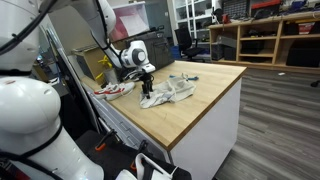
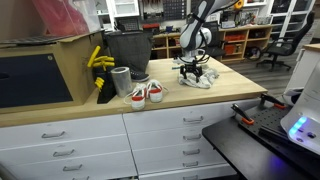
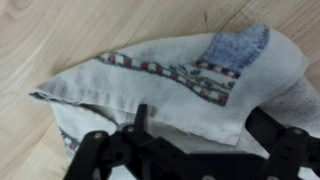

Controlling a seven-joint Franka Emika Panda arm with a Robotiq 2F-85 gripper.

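A crumpled grey cloth (image 3: 160, 80) with a red-and-blue patterned band and a blue patch lies on the wooden countertop (image 1: 195, 115). It shows in both exterior views (image 1: 178, 90) (image 2: 203, 79). My gripper (image 3: 200, 128) is right down on the cloth, with its two black fingers spread wide and a fold of cloth between them. It is open. In both exterior views the gripper (image 1: 147, 93) (image 2: 193, 68) points down onto the cloth's edge nearest a pair of white-and-red shoes (image 1: 115, 89) (image 2: 146, 94).
A black bin (image 2: 127, 52), a grey cup (image 2: 121, 80) and a yellow object (image 2: 97, 60) stand by the shoes. A cardboard box (image 2: 40, 70) sits at the counter's end. White drawers (image 2: 160, 135) run under the counter. Shelves and chairs stand behind.
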